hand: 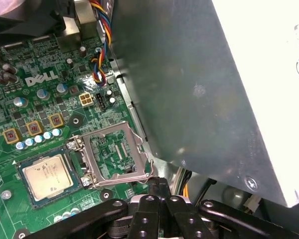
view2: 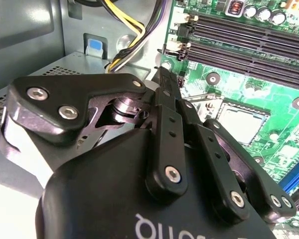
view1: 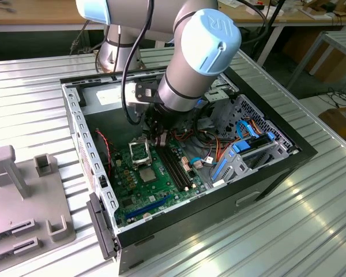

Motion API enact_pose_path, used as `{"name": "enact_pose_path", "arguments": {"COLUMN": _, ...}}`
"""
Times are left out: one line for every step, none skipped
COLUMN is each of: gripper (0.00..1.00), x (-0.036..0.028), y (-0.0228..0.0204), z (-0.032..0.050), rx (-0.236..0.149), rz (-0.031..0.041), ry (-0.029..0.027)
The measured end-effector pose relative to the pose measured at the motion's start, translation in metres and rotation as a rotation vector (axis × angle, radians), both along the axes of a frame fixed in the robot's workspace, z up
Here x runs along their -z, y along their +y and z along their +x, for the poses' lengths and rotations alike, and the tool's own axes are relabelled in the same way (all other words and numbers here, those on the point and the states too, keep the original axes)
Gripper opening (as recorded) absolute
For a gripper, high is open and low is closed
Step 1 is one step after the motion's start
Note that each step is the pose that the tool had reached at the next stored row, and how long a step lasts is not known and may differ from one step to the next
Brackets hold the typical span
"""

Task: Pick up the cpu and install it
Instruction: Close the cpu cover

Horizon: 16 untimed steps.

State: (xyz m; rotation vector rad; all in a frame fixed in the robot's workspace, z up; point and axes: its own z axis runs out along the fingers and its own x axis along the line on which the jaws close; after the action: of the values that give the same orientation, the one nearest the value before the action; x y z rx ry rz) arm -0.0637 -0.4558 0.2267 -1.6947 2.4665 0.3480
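the ribbed metal table (view1: 311, 231) carries an open black computer case (view1: 190, 228), and on the exterior view's left a grey plastic fixture (view1: 23, 202). my arm (view1: 199, 52) reaches down into the case from above. in the first wrist view a grey metal housing (hand: 199, 84) stands beside the green motherboard (hand: 50, 64). the long black memory slots (view2: 249, 35) run across the board in the second wrist view. the socket's metal load plate (hand: 114, 152) is flipped open and lies on the board. just beside it the cpu (hand: 45, 174) lies flat in its socket, silver lid up. my gripper (hand: 159, 185) hangs low over the board at the edge of the load plate, its fingers pressed together with nothing between them.
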Motion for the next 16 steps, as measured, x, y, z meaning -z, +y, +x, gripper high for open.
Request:
{"name": "enact_pose_path", "arguments": {"gripper": 0.11, "x": -0.0005, "y": 0.0000, "z": 0.0000, "rx": 0.000, "rz": -0.0011, "ry": 0.0000}}
{"name": "enact_pose_path", "arguments": {"gripper": 0.11, "x": -0.0010, "y": 0.0000, "z": 0.0000, "rx": 0.000, "rz": -0.0020, "ry": 0.0000}}
{"name": "enact_pose_path", "arguments": {"gripper": 0.11, "x": -0.0015, "y": 0.0000, "z": 0.0000, "rx": 0.000, "rz": -0.0030, "ry": 0.0000}}
{"name": "enact_pose_path", "arguments": {"gripper": 0.11, "x": -0.0021, "y": 0.0000, "z": 0.0000, "rx": 0.000, "rz": -0.0039, "ry": -0.0001}}
{"name": "enact_pose_path", "arguments": {"gripper": 0.11, "x": -0.0025, "y": 0.0000, "z": -0.0001, "rx": 0.000, "rz": -0.0047, "ry": 0.0000}}
{"name": "enact_pose_path", "arguments": {"gripper": 0.11, "x": -0.0032, "y": 0.0000, "z": -0.0001, "rx": 0.000, "rz": -0.0057, "ry": 0.0000}}
{"name": "enact_pose_path", "arguments": {"gripper": 0.11, "x": -0.0038, "y": 0.0000, "z": -0.0001, "rx": 0.000, "rz": -0.0066, "ry": 0.0000}}
{"name": "enact_pose_path", "arguments": {"gripper": 0.11, "x": -0.0044, "y": 0.0000, "z": -0.0001, "rx": 0.000, "rz": -0.0075, "ry": 0.0000}}
{"name": "enact_pose_path", "arguments": {"gripper": 0.11, "x": -0.0050, "y": 0.0000, "z": -0.0001, "rx": 0.000, "rz": -0.0085, "ry": 0.0000}}
{"name": "enact_pose_path", "arguments": {"gripper": 0.11, "x": -0.0055, "y": 0.0000, "z": -0.0001, "rx": 0.000, "rz": -0.0096, "ry": 0.0000}}
{"name": "enact_pose_path", "arguments": {"gripper": 0.11, "x": -0.0059, "y": 0.0000, "z": -0.0001, "rx": 0.000, "rz": -0.0113, "ry": -0.0001}}
{"name": "enact_pose_path", "arguments": {"gripper": 0.11, "x": -0.0061, "y": 0.0000, "z": -0.0001, "rx": 0.000, "rz": -0.0139, "ry": -0.0001}}
{"name": "enact_pose_path", "arguments": {"gripper": 0.11, "x": -0.0068, "y": -0.0001, "z": -0.0001, "rx": 0.000, "rz": -0.0184, "ry": 0.0001}}
{"name": "enact_pose_path", "arguments": {"gripper": 0.11, "x": -0.0072, "y": 0.0000, "z": -0.0002, "rx": 0.000, "rz": -0.0211, "ry": 0.0000}}
{"name": "enact_pose_path", "arguments": {"gripper": 0.11, "x": -0.0075, "y": 0.0000, "z": -0.0002, "rx": 0.000, "rz": -0.0231, "ry": 0.0000}}
{"name": "enact_pose_path", "arguments": {"gripper": 0.11, "x": -0.0084, "y": 0.0000, "z": -0.0002, "rx": 0.000, "rz": -0.0269, "ry": 0.0000}}
